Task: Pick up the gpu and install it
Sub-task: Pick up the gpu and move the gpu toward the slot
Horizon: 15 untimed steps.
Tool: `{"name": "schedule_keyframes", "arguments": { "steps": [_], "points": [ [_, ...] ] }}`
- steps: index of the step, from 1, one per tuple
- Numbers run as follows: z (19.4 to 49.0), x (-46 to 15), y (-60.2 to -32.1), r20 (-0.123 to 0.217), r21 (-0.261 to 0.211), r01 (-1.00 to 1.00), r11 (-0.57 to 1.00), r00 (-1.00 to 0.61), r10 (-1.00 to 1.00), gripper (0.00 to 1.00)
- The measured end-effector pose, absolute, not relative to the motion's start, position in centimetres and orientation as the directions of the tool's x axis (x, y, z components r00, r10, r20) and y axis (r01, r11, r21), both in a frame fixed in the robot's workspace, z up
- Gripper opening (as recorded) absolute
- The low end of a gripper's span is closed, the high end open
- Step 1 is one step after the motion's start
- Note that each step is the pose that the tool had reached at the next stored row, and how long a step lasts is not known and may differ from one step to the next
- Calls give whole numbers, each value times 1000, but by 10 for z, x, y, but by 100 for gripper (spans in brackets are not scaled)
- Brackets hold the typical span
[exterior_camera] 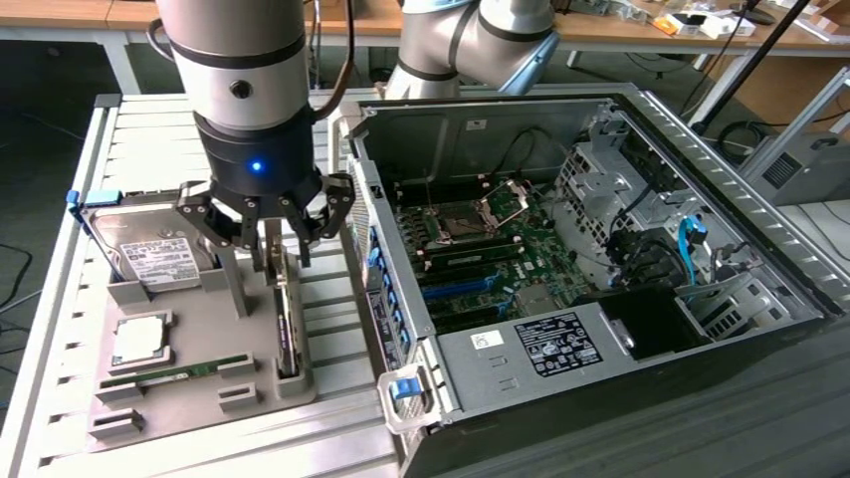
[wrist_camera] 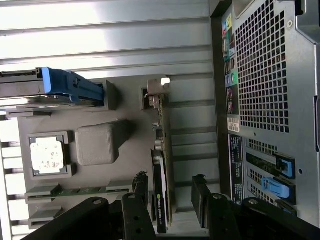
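One gpu point(exterior_camera: 283, 329), standing on edge in the slot at the exterior view's right of the grey holder tray point(exterior_camera: 213, 344). The tray lies on the slatted surface point(exterior_camera: 54, 349), just beside the open computer case point(exterior_camera: 452, 388). You have the jaws spread wide over the card, one finger on either side, gripping nothing. Same tray, towards the exterior view's left: one hard drive point(exterior_camera: 157, 257), one processor point(exterior_camera: 138, 341), one memory stick point(exterior_camera: 173, 374).
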<state>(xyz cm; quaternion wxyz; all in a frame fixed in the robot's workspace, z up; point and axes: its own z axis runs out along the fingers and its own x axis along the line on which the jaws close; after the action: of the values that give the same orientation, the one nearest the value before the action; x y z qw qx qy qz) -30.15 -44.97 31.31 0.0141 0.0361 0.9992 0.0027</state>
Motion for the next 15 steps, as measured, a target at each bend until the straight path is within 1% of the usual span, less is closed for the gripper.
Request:
{"name": "schedule_keyframes", "arguments": {
  "steps": [7, 15],
  "points": [
    [307, -302, -450, -28, 7, 72, 997, -997, 72, 48],
    [294, -302, -450, -28, 6, 72, 997, -997, 72, 48]
  ]
}}
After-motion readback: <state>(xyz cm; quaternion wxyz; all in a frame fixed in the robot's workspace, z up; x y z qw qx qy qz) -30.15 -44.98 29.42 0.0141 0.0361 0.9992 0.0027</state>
